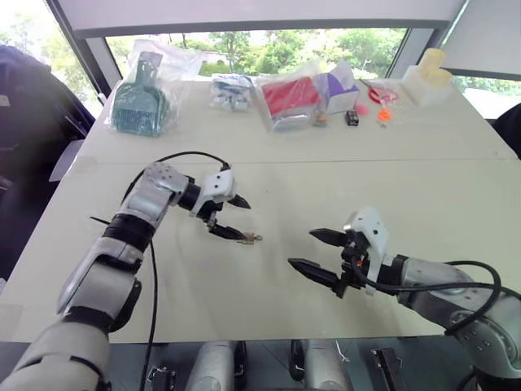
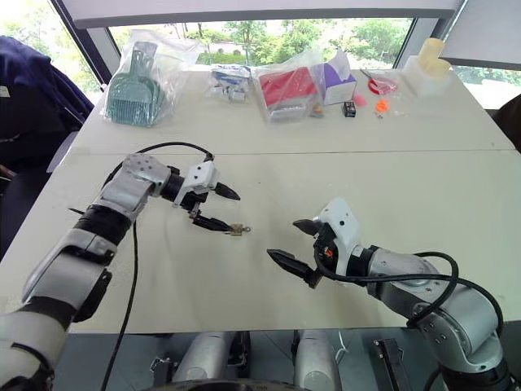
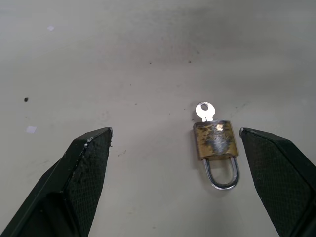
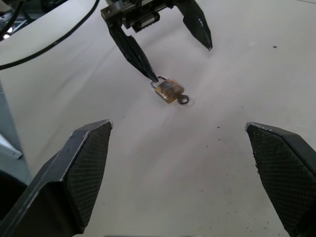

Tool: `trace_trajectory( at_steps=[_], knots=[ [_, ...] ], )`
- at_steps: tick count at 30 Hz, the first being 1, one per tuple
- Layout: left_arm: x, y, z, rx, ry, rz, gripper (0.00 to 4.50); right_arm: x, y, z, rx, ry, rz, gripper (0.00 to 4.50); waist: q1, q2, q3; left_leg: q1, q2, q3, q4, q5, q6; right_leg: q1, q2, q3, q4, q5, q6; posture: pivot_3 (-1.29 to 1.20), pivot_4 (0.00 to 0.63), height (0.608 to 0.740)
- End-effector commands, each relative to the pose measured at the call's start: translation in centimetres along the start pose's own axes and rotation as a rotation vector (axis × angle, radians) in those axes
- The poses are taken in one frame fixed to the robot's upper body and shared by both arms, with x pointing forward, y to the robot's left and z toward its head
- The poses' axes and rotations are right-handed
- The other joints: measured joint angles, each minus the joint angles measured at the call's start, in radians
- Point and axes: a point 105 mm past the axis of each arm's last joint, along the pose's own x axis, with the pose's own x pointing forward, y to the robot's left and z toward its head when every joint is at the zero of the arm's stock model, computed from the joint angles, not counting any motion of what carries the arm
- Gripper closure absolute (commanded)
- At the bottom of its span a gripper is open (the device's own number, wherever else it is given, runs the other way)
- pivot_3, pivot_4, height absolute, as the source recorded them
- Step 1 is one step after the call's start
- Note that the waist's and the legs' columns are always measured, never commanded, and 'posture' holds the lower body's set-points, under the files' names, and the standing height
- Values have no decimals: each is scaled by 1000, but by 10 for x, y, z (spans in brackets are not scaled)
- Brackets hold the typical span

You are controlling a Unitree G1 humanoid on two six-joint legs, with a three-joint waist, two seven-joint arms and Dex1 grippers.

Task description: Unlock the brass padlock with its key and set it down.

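Partly, key (image 3: 205, 110) buried in padlock (image 3: 214, 140).

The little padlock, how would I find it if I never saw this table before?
Look at the bare middle of the white table, in front of the bagged items by the window. The brass padlock lies flat at the left gripper. It is yellow, with a silvery loop and the key sticking out.

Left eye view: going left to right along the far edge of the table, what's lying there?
Teal plastic tool in a bag → small bagged white-and-blue item → bagged red pack → purple box → small red and orange bits → cream-white object.
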Motion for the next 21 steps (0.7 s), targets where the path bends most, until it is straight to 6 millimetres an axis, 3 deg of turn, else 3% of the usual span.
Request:
trace_trajectory(
  at_steps=[1,14,21],
  knots=[
    [4,3,3,48,3,-15,166,-4,3,5,-49,-30,-39,48,2,0,0,0,0,0,0,0,0,0,0,0,0,0,0,0,150,735],
    [3,-21,1,52,-31,-30,166,-4,-6,5,-104,-40,-121,48,2,0,0,-3,0,-1,3,0,1,-3,0,0,3,0,0,0,150,735],
    [16,-27,-10,21,31,137,166,1,-15,9,-118,-61,-131,48,6,0,-1,-3,0,-2,4,0,1,-2,0,0,4,0,0,0,150,735]
  ],
)
